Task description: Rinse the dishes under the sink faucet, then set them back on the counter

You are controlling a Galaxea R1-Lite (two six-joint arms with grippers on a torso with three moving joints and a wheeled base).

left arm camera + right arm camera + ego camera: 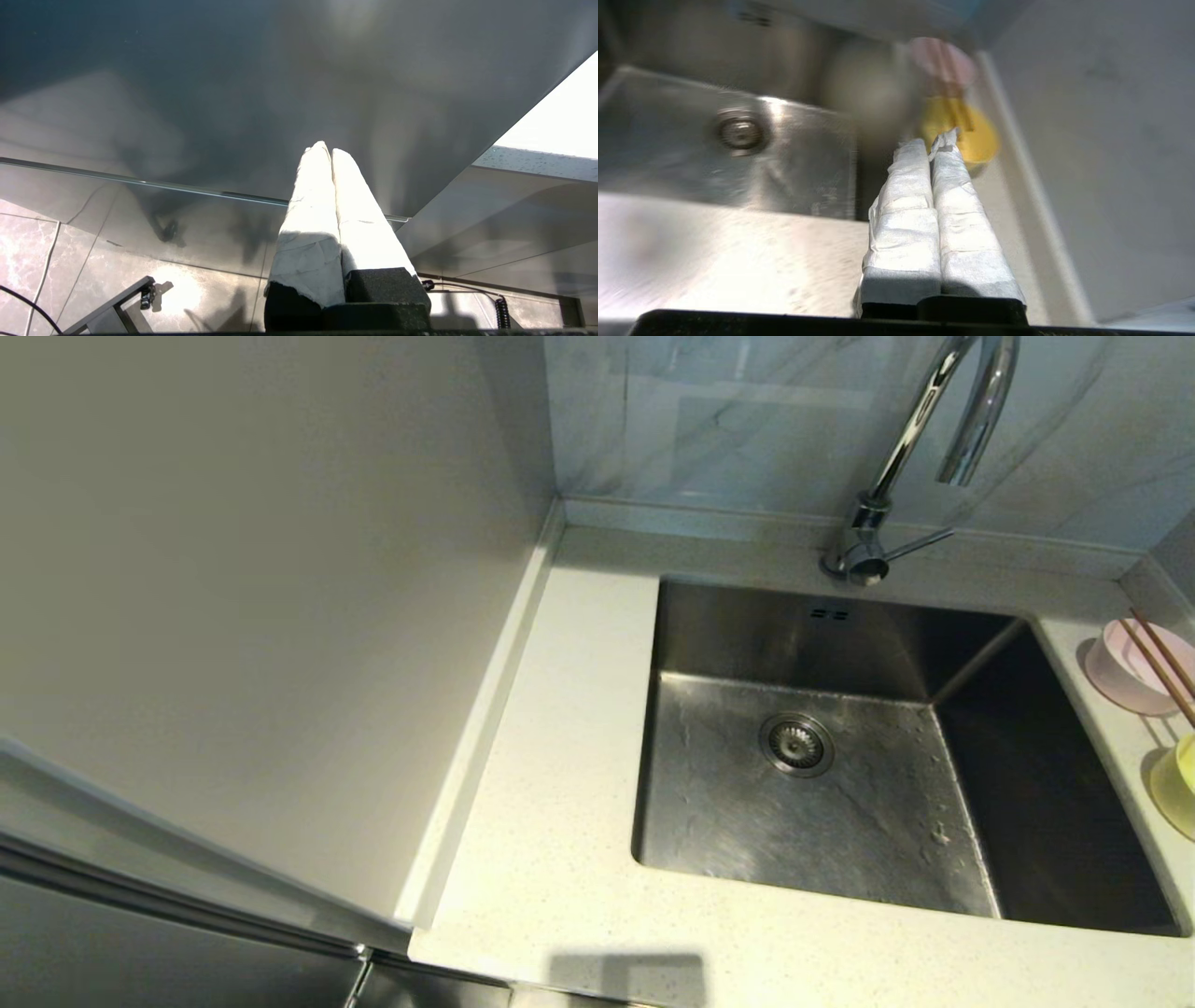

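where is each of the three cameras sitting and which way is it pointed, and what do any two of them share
Head view: on the robot's head, looking forward and down at the sink, faucet and counter; no part of the robot shows.
Left wrist view: behind the shut left gripper, low beside the cabinet front, facing a dark panel and the tiled floor.
Right wrist view: behind the shut right gripper, over the counter, facing the yellow-green bowl and pink bowl.
Shared: head and right wrist views both show the sink drain, both bowls and the chopsticks.
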